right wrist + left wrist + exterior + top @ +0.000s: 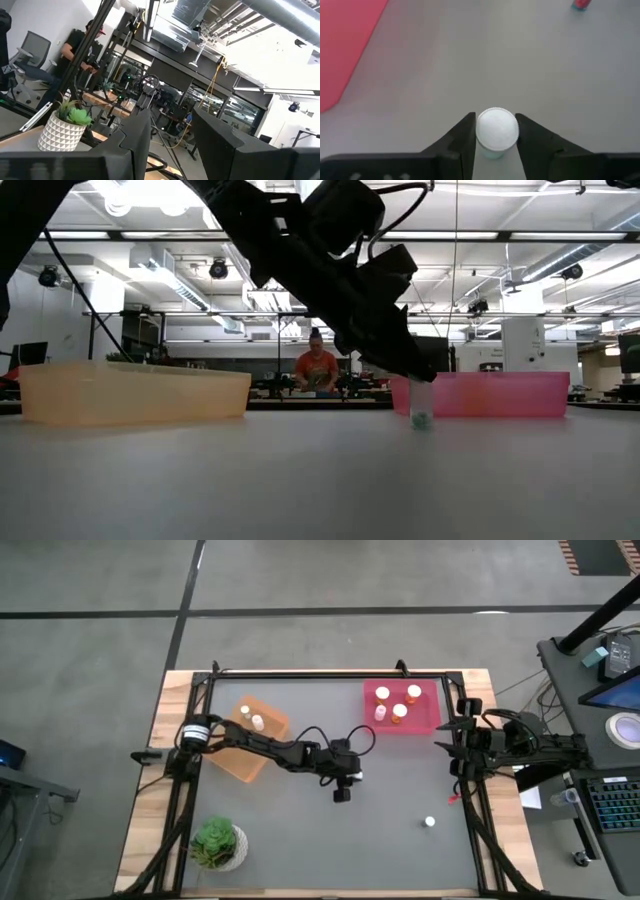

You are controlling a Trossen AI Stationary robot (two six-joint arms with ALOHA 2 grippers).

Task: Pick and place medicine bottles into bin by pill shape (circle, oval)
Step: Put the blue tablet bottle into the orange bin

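Your left gripper (496,145) is clamped on a white-capped medicine bottle (496,129) mid-counter, its base touching the grey counter (400,840), with the pink bin (428,720) and orange bin (240,762) beyond. Your right gripper (170,145) waits at the counter's right edge, fingers spread with nothing between them. One bottle (429,822) stands alone near it.

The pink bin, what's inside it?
Inside the pink bin, four medicine bottles stand upright, seen from above: white round caps, some with orange sides. The caps hide the pills, so their shapes cannot be seen. The left pincer holds another bottle elsewhere.
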